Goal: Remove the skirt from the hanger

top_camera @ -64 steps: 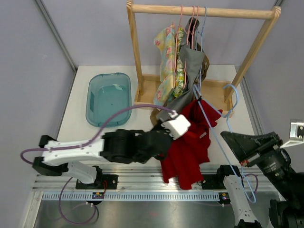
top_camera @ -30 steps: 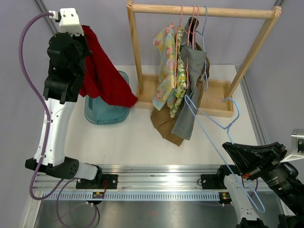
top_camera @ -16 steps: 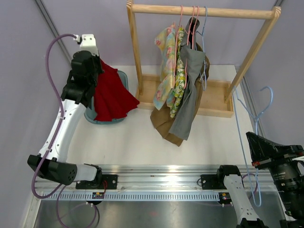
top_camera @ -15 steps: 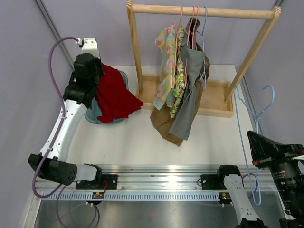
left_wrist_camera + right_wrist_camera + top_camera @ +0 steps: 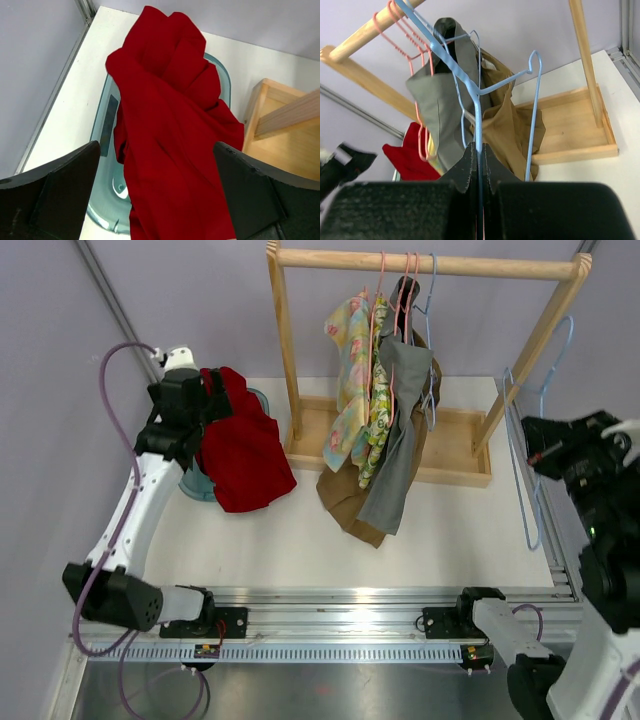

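- The red skirt [image 5: 243, 445] is off the hanger [image 5: 527, 480]. It is at the left side of the table [image 5: 300, 540], up by the left gripper [image 5: 156, 150].
- The left wrist view shows that gripper let go: its two fingers [image 5: 75, 170] stand far apart, and the skirt sits in the gap without being squeezed.
- That same view shows the bin [image 5: 107, 125] right under the skirt. The cloth covers most of it and spills over its right rim.
- From the top view you see only small bits of the bin poking out from behind the skirt. I cannot tell if the cloth touches it.
- The right wrist view shows the right gripper [image 5: 480, 150] pinched tight on the thin blue wire of the hanger.
- The top view shows what the wrist view does not: the hanger is bare and is held up at the right edge of the table, close to the right post of the rack.
- Other clothes [image 5: 395, 390] hang on the rack.
- The right wrist view also catches a small bit of the skirt far off, behind those clothes.
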`<action>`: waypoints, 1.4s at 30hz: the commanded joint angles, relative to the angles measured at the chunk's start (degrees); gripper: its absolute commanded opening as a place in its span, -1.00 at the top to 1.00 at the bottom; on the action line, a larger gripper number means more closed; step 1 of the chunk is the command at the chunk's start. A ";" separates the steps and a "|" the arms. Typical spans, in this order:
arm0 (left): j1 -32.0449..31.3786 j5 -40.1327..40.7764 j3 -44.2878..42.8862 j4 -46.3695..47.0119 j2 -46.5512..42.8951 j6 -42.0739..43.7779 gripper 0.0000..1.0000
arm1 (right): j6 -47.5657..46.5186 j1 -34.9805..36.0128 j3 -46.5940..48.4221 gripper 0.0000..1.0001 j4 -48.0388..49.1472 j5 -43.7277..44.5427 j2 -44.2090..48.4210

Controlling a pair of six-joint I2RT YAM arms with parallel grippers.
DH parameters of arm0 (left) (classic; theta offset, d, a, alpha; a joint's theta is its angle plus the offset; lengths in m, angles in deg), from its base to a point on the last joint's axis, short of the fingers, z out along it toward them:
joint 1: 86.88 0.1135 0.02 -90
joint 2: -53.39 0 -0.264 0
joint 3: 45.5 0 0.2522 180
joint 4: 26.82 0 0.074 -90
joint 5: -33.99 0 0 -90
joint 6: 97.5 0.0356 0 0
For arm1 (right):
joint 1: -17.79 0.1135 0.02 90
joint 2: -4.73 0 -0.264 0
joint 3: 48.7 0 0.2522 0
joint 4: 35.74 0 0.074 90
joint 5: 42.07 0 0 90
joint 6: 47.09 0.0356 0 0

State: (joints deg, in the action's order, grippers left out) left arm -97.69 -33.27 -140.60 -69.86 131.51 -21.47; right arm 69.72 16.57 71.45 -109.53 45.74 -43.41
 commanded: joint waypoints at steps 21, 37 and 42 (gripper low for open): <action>-4.22 -7.63 32.38 -2.63 -34.71 -4.39 -0.98 | -1.32 0.25 12.55 1.00 21.97 5.89 -34.48; -4.22 -9.03 32.03 -2.01 -33.30 -3.25 -0.98 | -1.50 0.16 9.44 -0.99 17.84 1.17 -26.22; -4.22 -9.03 32.03 -2.01 -33.22 -3.25 -0.98 | 0.52 0.33 13.40 -0.99 22.85 -17.62 -28.66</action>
State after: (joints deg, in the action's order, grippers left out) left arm -101.65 -41.07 -108.17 -73.97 98.18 -25.43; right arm 68.89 16.57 81.81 -91.20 41.47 -70.58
